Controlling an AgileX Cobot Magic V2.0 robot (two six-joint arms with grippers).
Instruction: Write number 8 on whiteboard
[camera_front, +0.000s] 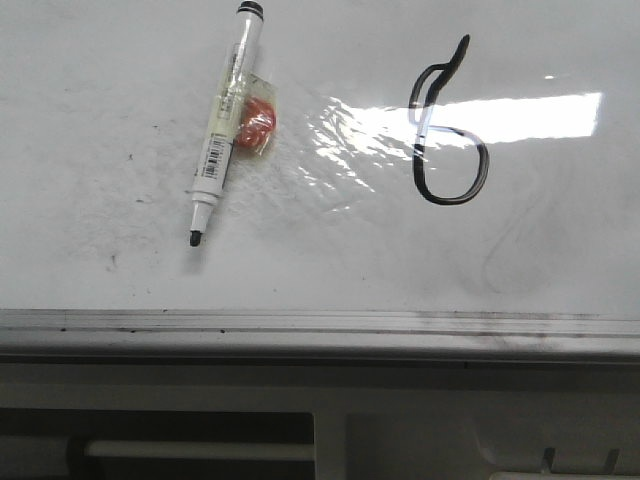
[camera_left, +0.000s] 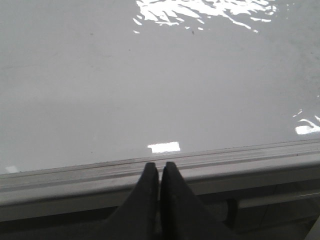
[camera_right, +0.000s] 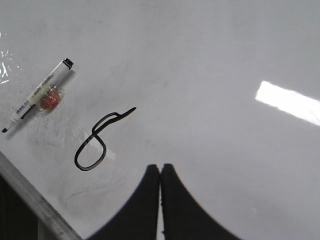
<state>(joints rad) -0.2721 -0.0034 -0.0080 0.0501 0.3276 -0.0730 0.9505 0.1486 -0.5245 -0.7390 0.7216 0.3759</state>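
The whiteboard (camera_front: 100, 90) fills the front view, glossy white with grey smudges. The number 8 (camera_front: 448, 130) is drawn on it in black, a narrow slanted upper loop over a rounder lower loop; it also shows in the right wrist view (camera_right: 97, 145). A white marker (camera_front: 222, 128) with a black tip lies uncapped on the board at the left, over a small orange piece (camera_front: 255, 127); the right wrist view shows the marker (camera_right: 37, 95) too. My left gripper (camera_left: 159, 167) is shut and empty above the board's near frame. My right gripper (camera_right: 160, 168) is shut and empty above the board, beside the figure.
The board's metal-edged frame (camera_front: 320, 325) runs along the near side, with a white shelf with slots (camera_front: 200, 440) below it. A bright light reflection (camera_front: 480, 118) lies across the board. Faint erased curls (camera_front: 510, 250) sit below the figure.
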